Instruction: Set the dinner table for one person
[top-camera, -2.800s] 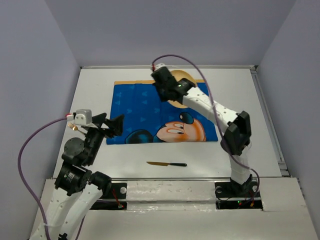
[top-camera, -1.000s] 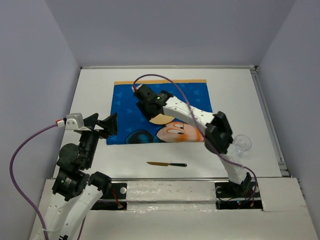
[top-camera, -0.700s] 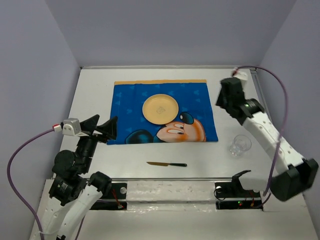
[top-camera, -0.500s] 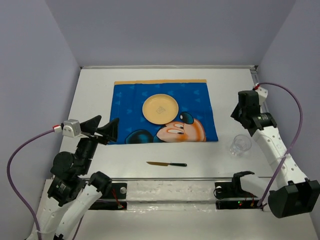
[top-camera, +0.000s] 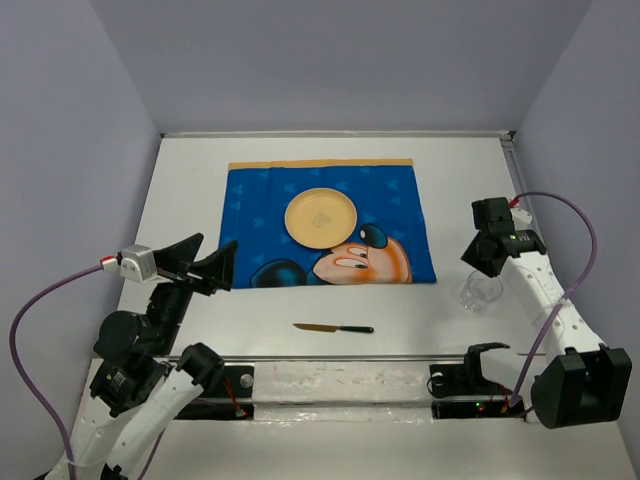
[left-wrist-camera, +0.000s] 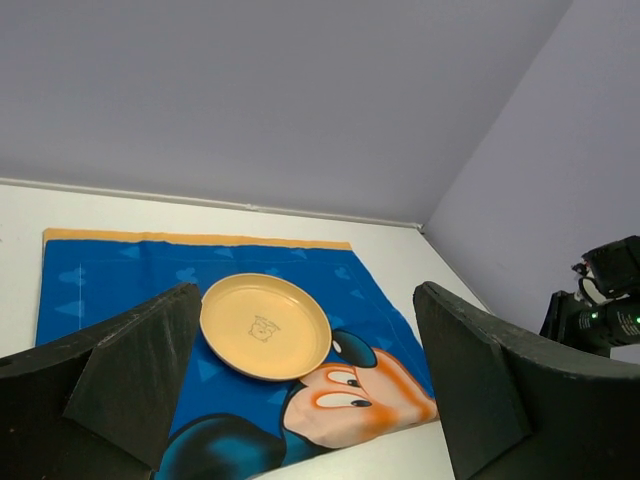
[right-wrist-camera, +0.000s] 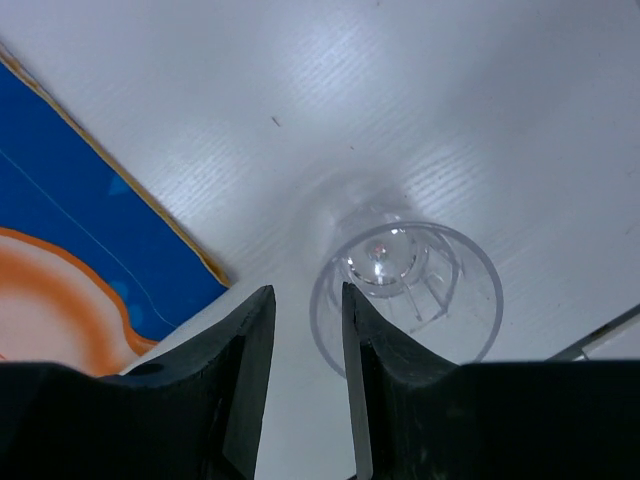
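Already done: placemat (top-camera: 262, 205) lies spread on the white counter (top-camera: 180, 180), towards its far side; plate (top-camera: 319, 217) sits on the placemat's upper middle, its near edge over the printed face
left to do: by my reading, knife and glass have yet to be placed by the plate; no fork, spoon or napkin in view
left hand (top-camera: 217, 243): off the placemat's near left corner, raised above the counter; fingers spread wide, nothing between them
knife (top-camera: 333, 328): on bare counter just below the placemat's near edge, lying crosswise, blade to the left
glass (top-camera: 482, 292): upright on bare counter off the placemat's near right corner, apart from its edge
right hand (right-wrist-camera: 305, 300): directly over the glass; fingers drawn to a narrow gap above the far left part of the rim; whether a finger touches the rim I cannot tell
in the way: nothing lies between knife and placemat; the placemat right of the plate is bare
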